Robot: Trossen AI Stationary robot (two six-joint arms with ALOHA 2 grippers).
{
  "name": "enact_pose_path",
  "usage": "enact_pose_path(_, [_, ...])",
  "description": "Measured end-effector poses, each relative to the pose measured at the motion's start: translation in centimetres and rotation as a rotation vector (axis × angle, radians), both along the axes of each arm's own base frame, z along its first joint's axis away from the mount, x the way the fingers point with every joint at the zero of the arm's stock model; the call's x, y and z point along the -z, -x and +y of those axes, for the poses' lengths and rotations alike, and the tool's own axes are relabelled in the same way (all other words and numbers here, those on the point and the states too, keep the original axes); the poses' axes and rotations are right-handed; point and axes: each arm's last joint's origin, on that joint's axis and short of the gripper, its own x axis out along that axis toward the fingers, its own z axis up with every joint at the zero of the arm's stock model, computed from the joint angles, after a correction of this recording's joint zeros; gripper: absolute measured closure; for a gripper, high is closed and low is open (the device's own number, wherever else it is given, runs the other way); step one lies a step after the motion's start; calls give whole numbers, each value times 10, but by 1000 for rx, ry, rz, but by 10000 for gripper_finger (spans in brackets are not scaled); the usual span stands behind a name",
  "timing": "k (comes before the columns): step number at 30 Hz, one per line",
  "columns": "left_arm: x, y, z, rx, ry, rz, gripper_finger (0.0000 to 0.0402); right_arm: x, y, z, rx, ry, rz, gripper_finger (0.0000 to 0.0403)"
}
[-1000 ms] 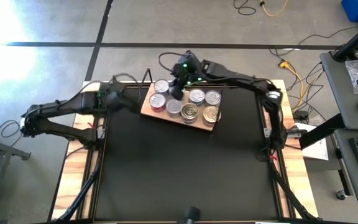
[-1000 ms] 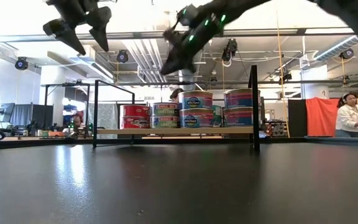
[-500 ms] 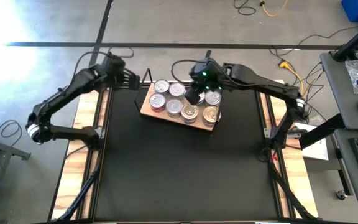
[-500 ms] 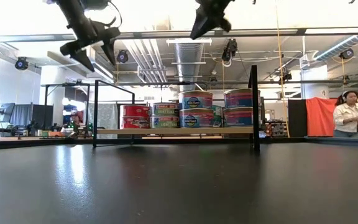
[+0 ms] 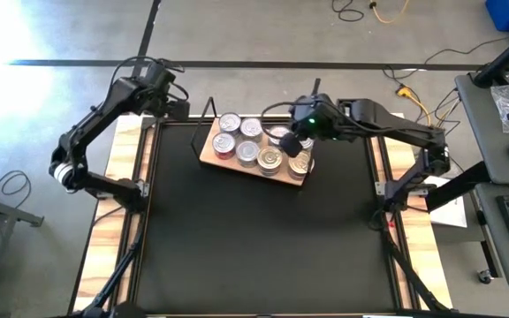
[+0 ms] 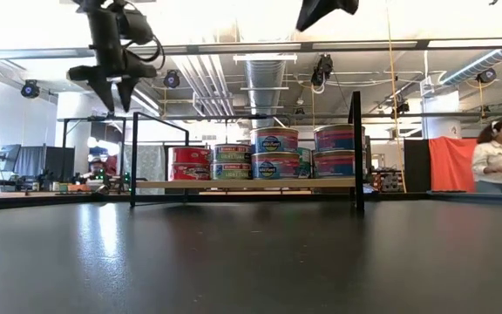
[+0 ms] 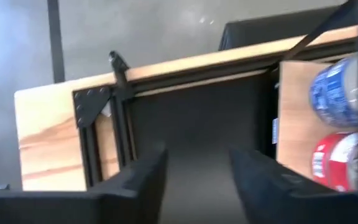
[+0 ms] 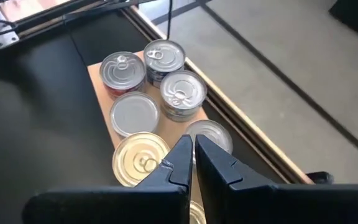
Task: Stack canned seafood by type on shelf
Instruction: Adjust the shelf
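Your right gripper (image 5: 295,141) hangs in the air above the right end of the shelf (image 5: 208,150), its two fingers (image 8: 182,163) pressed together with nothing between them. Through its wrist camera you look down on the tins (image 8: 176,94), which stand on the light wooden board with silver tops and two gold tops (image 8: 140,158), one partly hidden by the fingers. Your left gripper (image 5: 182,109) is raised off to the left of the shelf, near the far left corner of the black mat (image 5: 254,238); its fingers (image 7: 143,179) stand partly apart and hold nothing. The tins (image 5: 258,148) are all on the shelf, which sits at the far edge of the mat, roughly in the middle of the table (image 5: 109,221). From table height you see them stacked two high, red-sided tins (image 6: 191,163) at the left and taller blue-labelled stacks (image 6: 276,152) toward the right, between the shelf's black frame ends (image 6: 356,148). A person (image 6: 497,159) stands in the room beyond the table, at the right.
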Motion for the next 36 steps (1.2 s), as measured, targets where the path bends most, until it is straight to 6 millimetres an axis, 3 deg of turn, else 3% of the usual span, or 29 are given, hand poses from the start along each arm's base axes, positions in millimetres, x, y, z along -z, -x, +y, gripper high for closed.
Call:
enact_pose_path(4, [9, 7, 4, -38, 46, 30, 317, -8, 16, 5, 25, 0, -13, 390])
enact_pose_path(8, [11, 6, 7, -65, 66, 3, 361, -6, 31, 8, 44, -28, -23, 390])
enact_pose_path(15, [22, 10, 7, -85, 160, -65, 369, 6, 49, 20, 57, -95, -33, 390])
enact_pose_path(22, [50, 8, 0, -139, 249, -55, 369, 18, 62, 29, 66, -123, -60, 390])
enact_pose_path(36, [68, -24, -56, -26, 253, -158, 369, 12, 74, 33, -14, -125, -78, 390])
